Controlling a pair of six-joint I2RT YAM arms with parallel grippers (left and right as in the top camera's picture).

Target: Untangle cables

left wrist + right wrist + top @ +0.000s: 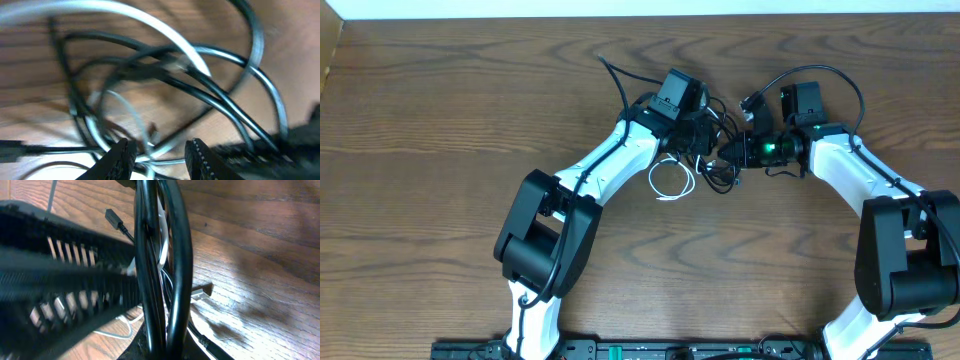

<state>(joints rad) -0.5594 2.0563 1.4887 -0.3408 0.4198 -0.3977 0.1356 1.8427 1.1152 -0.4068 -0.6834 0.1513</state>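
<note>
The cables lie tangled at the table's middle back. The black cable is bunched between the two grippers, and a white cable loops out just below. My left gripper hovers over the tangle. In the left wrist view the left gripper stands open, with thin strands of the white cable and black cable running through the gap. My right gripper faces it. In the right wrist view the right gripper is shut on the black cable, whose loops rise from the jaws.
The left arm's ribbed black body fills the left of the right wrist view, very close. A small black plug and a silver plug rest on the wood. A black wire trails toward the back.
</note>
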